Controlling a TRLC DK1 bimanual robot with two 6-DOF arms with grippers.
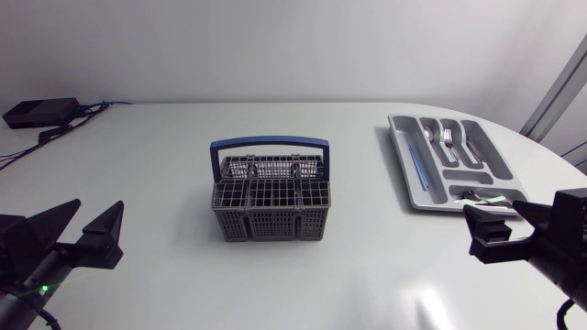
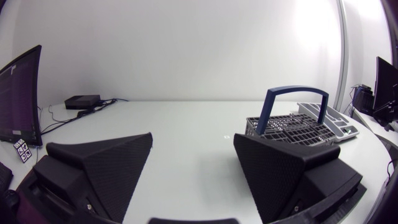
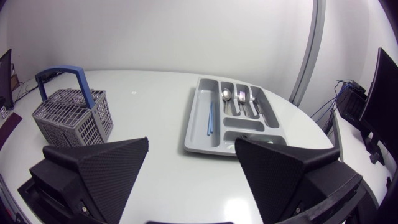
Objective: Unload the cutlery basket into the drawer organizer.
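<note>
Grey mesh cutlery basket (image 1: pixel 270 213), blue handle, sits centre of white table (image 1: pixel 138 147); grey plastic drawer organizer (image 1: pixel 402 165) holds cutlery (image 1: pixel 448 137); left gripper (image 1: pixel 99 204), right gripper (image 1: pixel 491 207) both gape wide.

No legible writing anywhere. Cutlery basket (image 1: pixel 270 223): no readable label or number. Drawer organizer (image 1: pixel 406 151), far right: no print can be made out. Worktop (image 1: pixel 138 165): no sign or marking that reads.

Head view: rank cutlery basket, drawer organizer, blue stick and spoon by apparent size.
1. cutlery basket and drawer organizer: about alike, too close to rank.
2. blue stick: long, thin.
3. spoon: shorter than the stick.
</note>
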